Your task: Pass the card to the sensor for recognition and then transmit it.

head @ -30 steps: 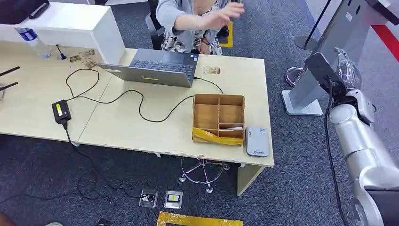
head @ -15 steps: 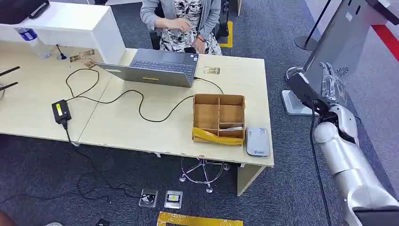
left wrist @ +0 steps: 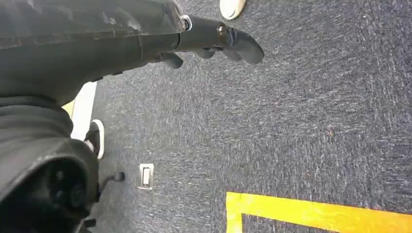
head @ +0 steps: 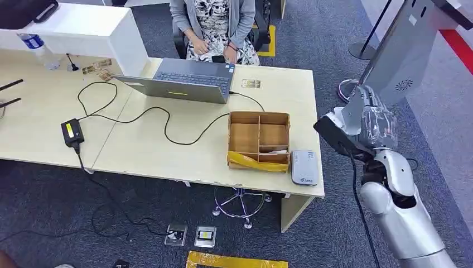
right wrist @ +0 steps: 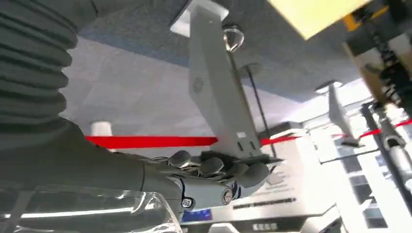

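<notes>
- right arm [head: 402, 215]: silver, smooth rounded shells; black cable running along it, toward 12 o'clock
- right hand [head: 375, 124]: clear plastic wrap; grey ribbed cover behind dark fingers [right wrist: 214, 167]
- left hand [left wrist: 145, 39]: dark grey, small screws

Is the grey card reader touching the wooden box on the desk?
Cannot tell. In the head view the card reader sits right beside the box, their edges meeting with no plain gap.

A pale wooden tabletop [head: 167, 151] stands on dark grey carpet [head: 346, 234] marked with yellow tape [head: 237, 260]. A grey kiosk stand [head: 390, 67] rises to its right, near a red floor stripe [head: 460, 42].
</notes>
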Robot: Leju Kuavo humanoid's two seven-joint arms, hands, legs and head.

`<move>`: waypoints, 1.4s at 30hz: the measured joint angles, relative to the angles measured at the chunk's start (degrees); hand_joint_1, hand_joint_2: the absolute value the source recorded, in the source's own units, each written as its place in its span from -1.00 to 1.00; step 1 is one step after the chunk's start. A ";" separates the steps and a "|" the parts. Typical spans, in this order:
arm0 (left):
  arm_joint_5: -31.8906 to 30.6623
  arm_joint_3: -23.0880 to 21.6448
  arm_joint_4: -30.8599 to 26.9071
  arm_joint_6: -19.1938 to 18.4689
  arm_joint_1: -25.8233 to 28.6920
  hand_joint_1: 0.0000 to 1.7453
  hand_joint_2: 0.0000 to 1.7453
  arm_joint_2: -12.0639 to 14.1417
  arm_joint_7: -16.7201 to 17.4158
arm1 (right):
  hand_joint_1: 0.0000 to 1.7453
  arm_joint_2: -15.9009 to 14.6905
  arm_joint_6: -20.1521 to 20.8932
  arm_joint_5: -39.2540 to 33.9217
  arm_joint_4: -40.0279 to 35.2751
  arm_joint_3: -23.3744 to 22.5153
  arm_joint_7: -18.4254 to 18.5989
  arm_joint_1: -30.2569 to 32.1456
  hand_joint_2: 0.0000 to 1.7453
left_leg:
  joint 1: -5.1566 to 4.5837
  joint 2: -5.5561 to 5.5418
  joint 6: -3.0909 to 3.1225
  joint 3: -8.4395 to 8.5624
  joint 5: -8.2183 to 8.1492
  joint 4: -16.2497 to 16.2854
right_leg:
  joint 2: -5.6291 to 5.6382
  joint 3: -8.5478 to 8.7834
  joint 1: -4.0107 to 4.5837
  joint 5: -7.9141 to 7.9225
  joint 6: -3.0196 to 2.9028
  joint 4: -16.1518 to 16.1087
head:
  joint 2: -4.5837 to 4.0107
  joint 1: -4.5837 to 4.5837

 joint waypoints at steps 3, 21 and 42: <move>0.04 0.00 -0.02 0.00 0.00 -1.00 -1.00 0.00 -0.09 | -1.00 -0.50 0.87 -0.61 -5.58 2.05 0.96 3.13 1.00 | 0.00 0.00 0.00 -0.02 0.00 0.00 | -0.01 -0.01 0.00 0.00 0.00 0.00 | 0.00 -0.02; -0.59 0.00 -0.02 0.48 -0.06 -1.00 -1.00 -0.15 0.31 | -1.00 -1.07 3.01 5.55 -11.82 11.19 5.79 7.85 1.00 | 0.00 0.00 0.00 -0.03 0.00 -0.01 | -0.01 -0.01 0.00 0.00 -0.01 0.00 | 0.00 -0.04; -0.72 0.07 -0.02 0.11 -0.27 -1.00 -1.00 -0.07 0.72 | -1.00 6.93 0.52 9.71 -6.81 14.93 6.25 9.52 1.00 | 0.02 0.00 -0.01 -0.05 0.00 -0.03 | 0.00 -0.02 0.02 -0.02 -0.03 0.01 | 0.00 -0.02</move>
